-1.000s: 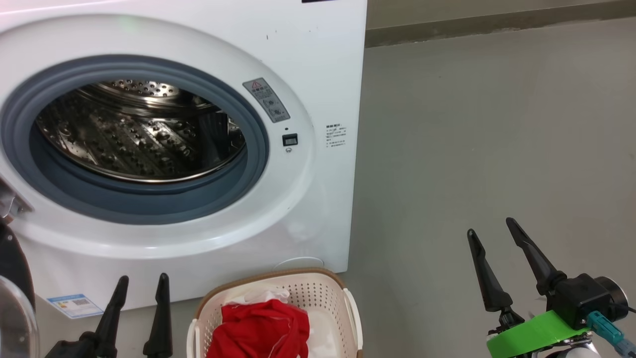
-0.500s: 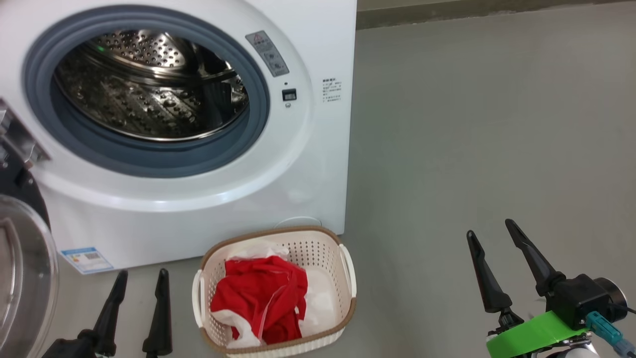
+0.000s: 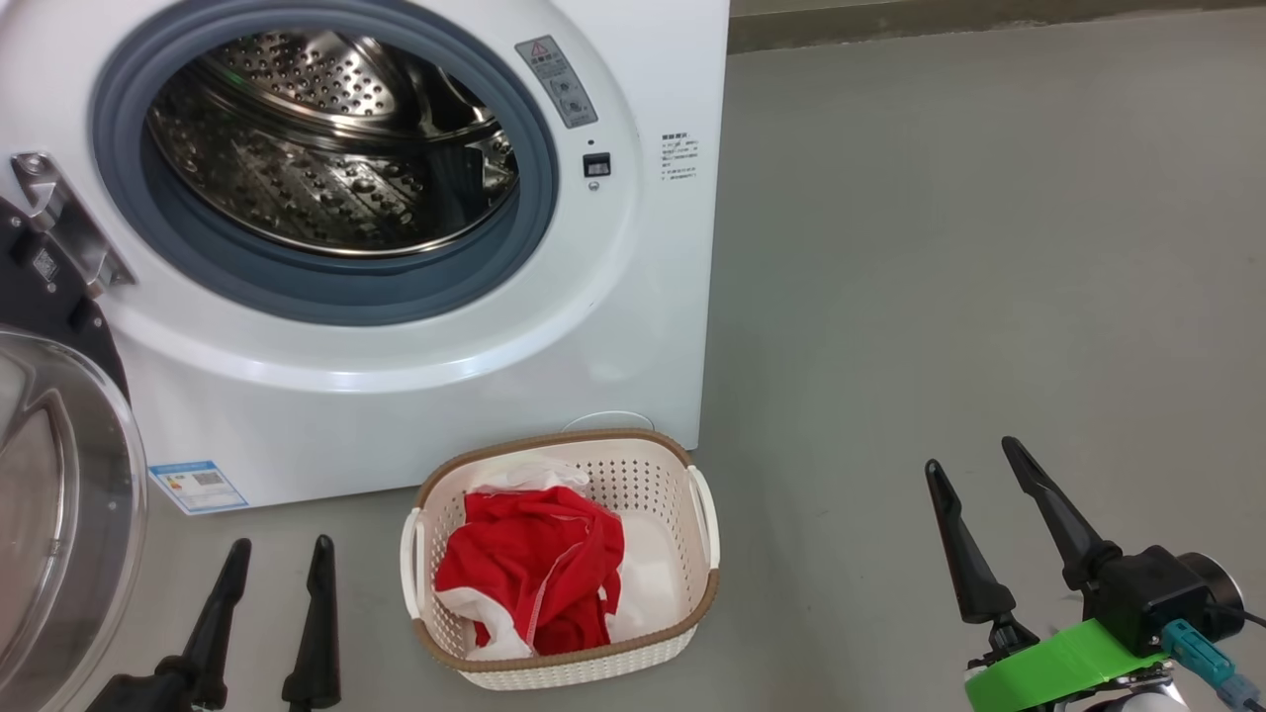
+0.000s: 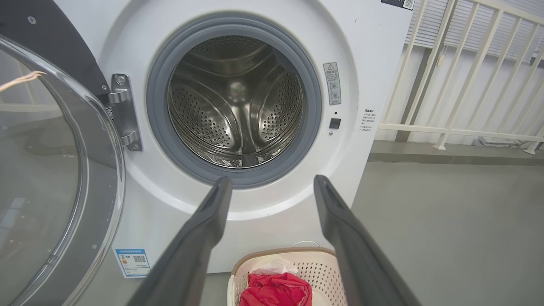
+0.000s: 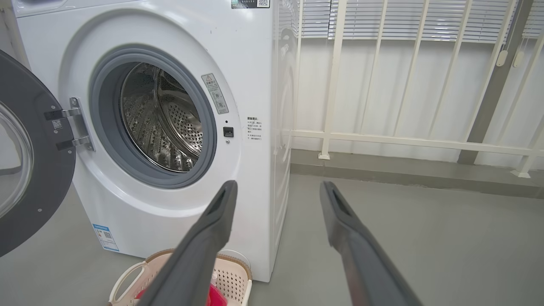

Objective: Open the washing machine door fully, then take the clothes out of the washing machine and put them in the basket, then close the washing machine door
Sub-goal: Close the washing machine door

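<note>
The white washing machine (image 3: 653, 326) stands at the upper left with its steel drum (image 3: 326, 148) bare. Its door (image 3: 59, 494) hangs wide open at the far left, glass bowl facing me; the door (image 4: 51, 170) and the door (image 5: 25, 170) also show in both wrist views. The red clothes (image 3: 534, 574) lie in the cream basket (image 3: 692, 603) on the floor before the machine. My left gripper (image 3: 279, 552) is open, low at the left of the basket. My right gripper (image 3: 974, 453) is open over bare floor at the right.
Grey floor (image 3: 940, 247) stretches to the right of the machine. A white railing (image 5: 403, 140) with blinds behind it runs along the back wall. A blue label sticker (image 3: 198, 485) sits low on the machine's front.
The camera has tilted down and shifted, so machine and basket sit higher in the picture and the whole basket shows. Both grippers stay open and in place.
</note>
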`<state>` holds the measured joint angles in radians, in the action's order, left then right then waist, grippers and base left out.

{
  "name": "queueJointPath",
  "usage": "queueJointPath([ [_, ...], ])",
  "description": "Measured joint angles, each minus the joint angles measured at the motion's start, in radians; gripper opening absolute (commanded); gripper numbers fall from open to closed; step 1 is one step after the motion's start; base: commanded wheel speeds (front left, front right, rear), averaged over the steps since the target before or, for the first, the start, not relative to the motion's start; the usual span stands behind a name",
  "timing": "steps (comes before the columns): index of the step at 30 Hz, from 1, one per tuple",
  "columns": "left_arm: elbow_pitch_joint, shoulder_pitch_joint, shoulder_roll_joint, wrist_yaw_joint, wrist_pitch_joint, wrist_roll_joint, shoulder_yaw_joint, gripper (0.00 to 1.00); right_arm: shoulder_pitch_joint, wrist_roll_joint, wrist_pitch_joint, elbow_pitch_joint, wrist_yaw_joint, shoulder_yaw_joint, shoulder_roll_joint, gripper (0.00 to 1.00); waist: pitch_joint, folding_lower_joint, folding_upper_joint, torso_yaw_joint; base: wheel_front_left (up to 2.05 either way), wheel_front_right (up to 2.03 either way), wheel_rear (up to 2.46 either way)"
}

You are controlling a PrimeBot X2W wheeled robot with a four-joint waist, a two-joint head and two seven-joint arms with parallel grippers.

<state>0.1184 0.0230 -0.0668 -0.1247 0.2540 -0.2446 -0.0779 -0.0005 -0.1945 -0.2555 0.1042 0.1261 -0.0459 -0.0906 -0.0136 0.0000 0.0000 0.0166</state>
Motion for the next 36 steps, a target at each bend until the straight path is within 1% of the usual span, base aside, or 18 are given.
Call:
queueJointPath([
  [8,0.002,0.0,0.004,0.006,0.0,0.011,-0.004,1.0,-0.003,0.0,0.0,0.003,0.0,-0.007,0.002,1.0,0.0,0.0,0.0,-0.025,0.0,0.0,0.0],
  [14,-0.015,0.0,0.013,0.02,0.0,0.016,-0.008,1.0,-0.008,0.0,0.0,0.003,0.0,-0.021,0.002,1.0,-0.002,-0.0001,0.0,-0.07,0.0,0.0,0.0],
  [17,-0.027,0.0,0.014,0.02,0.0,0.016,-0.011,1.0,-0.009,0.0,0.0,0.005,0.0,-0.026,0.002,1.0,-0.001,0.0,0.0,-0.101,0.0,0.0,0.0],
  [18,-0.027,0.0,0.014,0.02,0.0,0.016,-0.011,1.0,-0.009,0.0,0.0,0.005,0.0,-0.026,0.002,1.0,-0.001,0.0,0.0,-0.101,0.0,0.0,0.0],
  [30,-0.041,0.014,0.014,0.038,0.0,0.034,-0.021,1.0,-0.009,0.0,0.0,0.015,0.0,-0.056,0.001,1.0,0.012,0.0,0.0,-0.25,0.0,0.0,0.0],
  [36,-0.044,0.02,0.014,0.055,0.0,0.043,-0.015,1.0,-0.014,0.0,0.0,0.016,0.0,-0.064,0.0,1.0,0.018,-0.0001,0.0,-0.322,0.0,0.0,0.0],
])
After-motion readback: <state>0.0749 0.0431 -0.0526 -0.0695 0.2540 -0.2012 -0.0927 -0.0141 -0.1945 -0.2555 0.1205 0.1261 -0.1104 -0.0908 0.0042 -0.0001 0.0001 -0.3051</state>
